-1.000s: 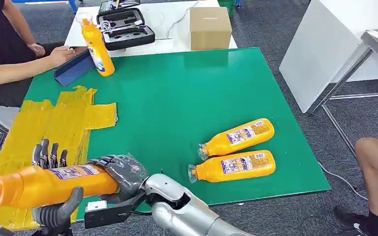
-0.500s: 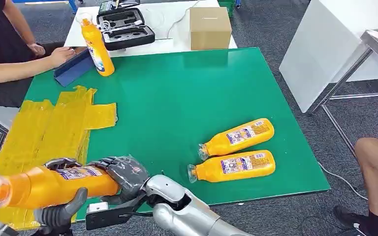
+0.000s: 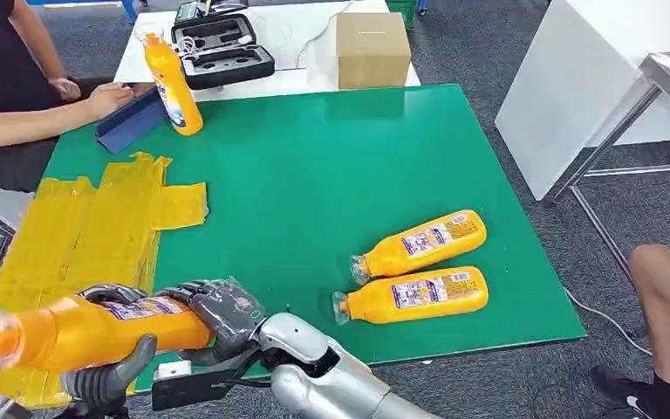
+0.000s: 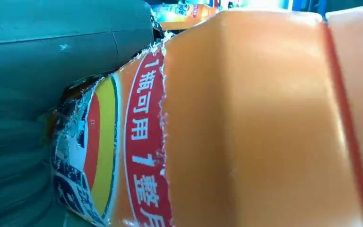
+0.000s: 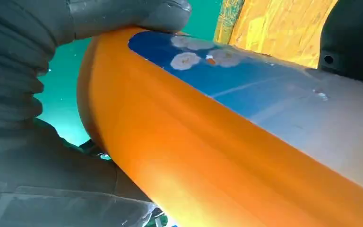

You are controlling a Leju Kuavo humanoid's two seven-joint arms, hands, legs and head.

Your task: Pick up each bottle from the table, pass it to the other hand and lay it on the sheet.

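Four orange bottles total: one held bottle (image 3: 78, 330) lying sideways across both hands at the near left edge, two lying side by side on the green bench (image 3: 314, 175), the upper lying bottle (image 3: 420, 243) and the lower lying bottle (image 3: 413, 295), and one upright bottle (image 3: 171, 80) at the far left corner. Two robot hands: left hand (image 3: 105, 377), right hand (image 3: 218, 310). One yellow sheet (image 3: 87, 218). One cardboard box (image 3: 372, 49). One open black case (image 3: 221, 50). One blue folder (image 3: 129, 120). Two people: one seated person (image 3: 9, 87) at far left, one person's leg (image 3: 667, 297) at right. One white table (image 3: 292, 44) behind the bench.
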